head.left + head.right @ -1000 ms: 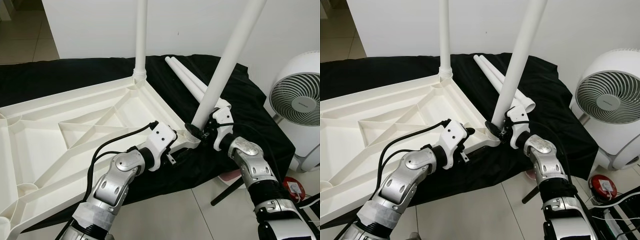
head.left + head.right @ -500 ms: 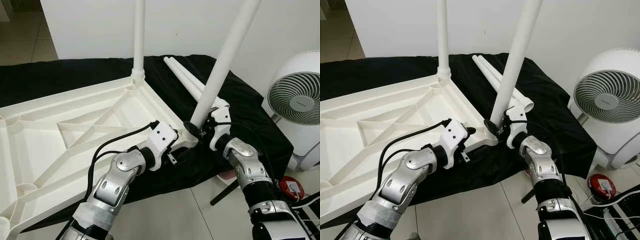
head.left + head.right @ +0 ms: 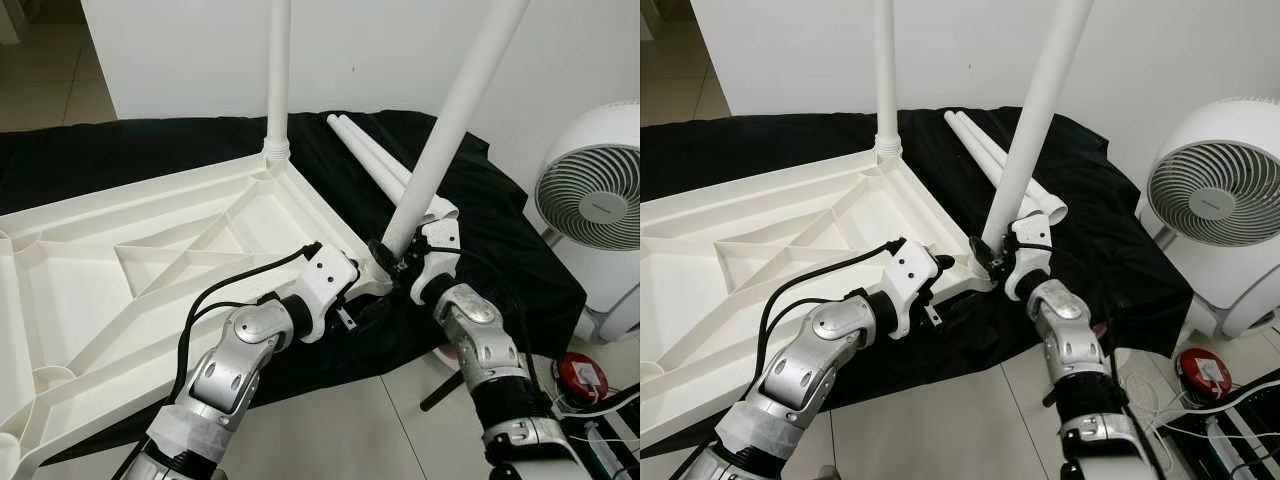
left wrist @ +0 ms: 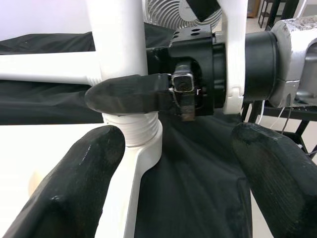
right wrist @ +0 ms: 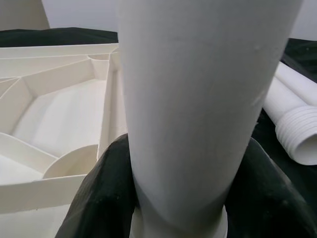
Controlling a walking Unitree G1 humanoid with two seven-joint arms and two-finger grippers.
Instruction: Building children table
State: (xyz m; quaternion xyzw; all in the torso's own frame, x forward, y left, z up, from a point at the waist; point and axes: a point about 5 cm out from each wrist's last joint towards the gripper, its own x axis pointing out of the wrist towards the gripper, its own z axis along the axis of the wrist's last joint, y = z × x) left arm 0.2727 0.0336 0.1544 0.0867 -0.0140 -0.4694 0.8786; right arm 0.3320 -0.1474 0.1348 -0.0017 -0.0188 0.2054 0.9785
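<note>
White plastic table leg [image 3: 440,140], pinched low down by the right end effector [image 3: 400,262], now leans a little steeper over the corner socket of the upturned tabletop [image 3: 150,250] than a second ago, so it seems to be seating. The left end effector [image 4: 173,163], fingers spread, hovers just beside that corner. One leg [image 3: 277,70] already stands; two spare legs [image 3: 375,160] lie on black cloth [image 3: 480,230] over tiled floor [image 3: 360,430], near a white fan [image 3: 595,200] and wall.

Silver jointed arms, white wrist housings, black end effector fingers [image 4: 74,183], black cable along left forearm [image 3: 215,295]
</note>
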